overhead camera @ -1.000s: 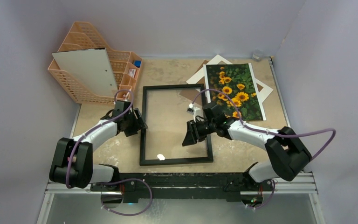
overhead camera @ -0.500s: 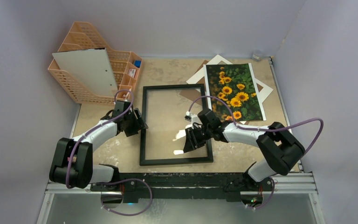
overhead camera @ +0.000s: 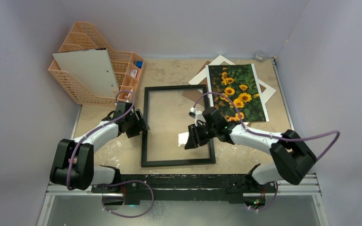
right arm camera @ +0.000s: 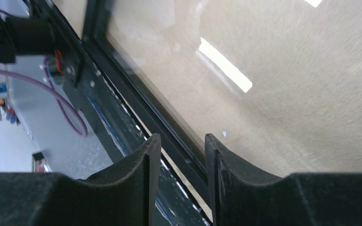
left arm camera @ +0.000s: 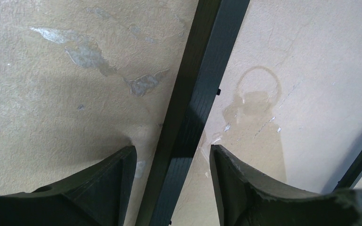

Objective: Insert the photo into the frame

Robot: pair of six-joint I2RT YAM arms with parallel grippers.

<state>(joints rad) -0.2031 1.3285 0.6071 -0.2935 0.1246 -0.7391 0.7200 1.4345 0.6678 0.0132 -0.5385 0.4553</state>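
Across a beige table (overhead camera: 169, 70), an orange basket (overhead camera: 75, 87) stands at the far left corner. Beside it, the left gripper (left arm camera: 172, 153) hangs low over the left rail of the frame (overhead camera: 179, 162). Its jaws are spread wide and straddle the black strip with a gap on either side, clamping nothing, and it has held that post for the past second.

The frame lies flat mid-table and its outline has not shifted. A bright glint (overhead camera: 183, 138) on its glass has slid from the near rail up toward the right side; why is not clear.

The right gripper (overhead camera: 192, 140) dipped toward the near edge half a second ago. It has since drawn back a little and hovers over the glass just inside the right rail. Its jaws are partly apart with nothing between them.

At far right the photo (overhead camera: 240, 84) lies face up on a white mat (overhead camera: 219, 60), just beside the frame's far right corner, with the right arm crossing its near corner. Nothing has disturbed it. Both arms appear occupied with the frame alone, so the photo's move looks not yet begun.
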